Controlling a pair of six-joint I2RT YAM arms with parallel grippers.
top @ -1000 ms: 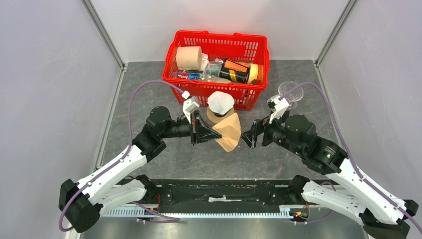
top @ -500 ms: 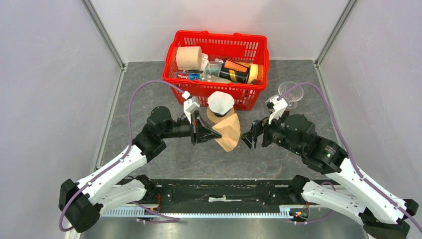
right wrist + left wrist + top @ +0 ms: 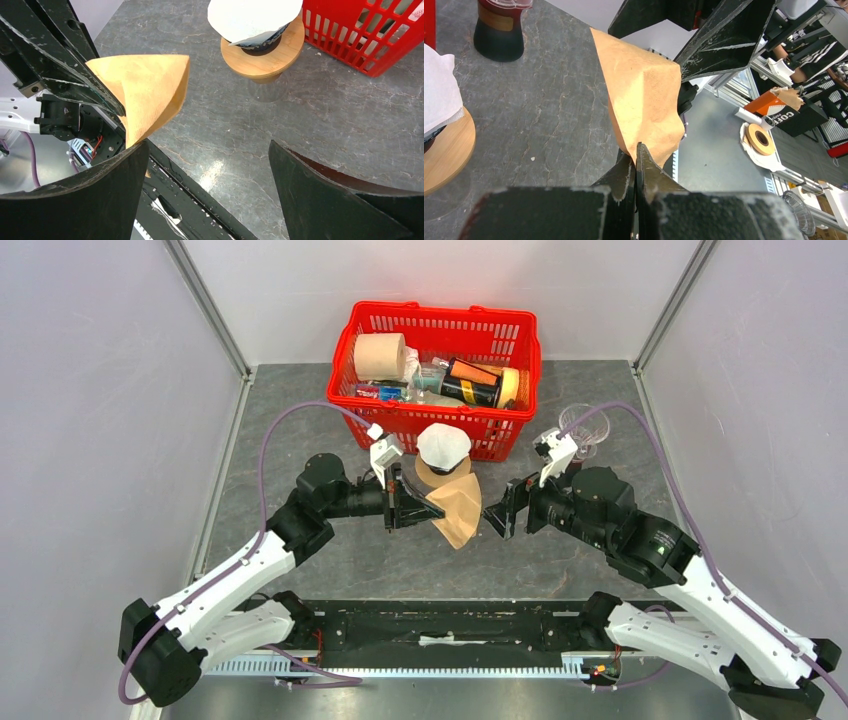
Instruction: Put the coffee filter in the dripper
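Observation:
My left gripper (image 3: 432, 510) is shut on the edge of a brown paper coffee filter (image 3: 461, 507) and holds it above the table; the filter also shows in the left wrist view (image 3: 644, 100) and the right wrist view (image 3: 145, 92). My right gripper (image 3: 497, 521) is open, just right of the filter, not touching it. The dripper (image 3: 443, 453) stands on a round wooden base in front of the basket and holds a white paper filter; it also shows in the right wrist view (image 3: 262, 52).
A red basket (image 3: 520, 365) with a paper roll, cans and packets stands at the back. A clear glass vessel (image 3: 585, 427) stands at the right, behind my right arm. A dark carafe (image 3: 499, 30) shows in the left wrist view.
My right gripper has stayed beside the filter. The brown filter has stayed in place with my left gripper.

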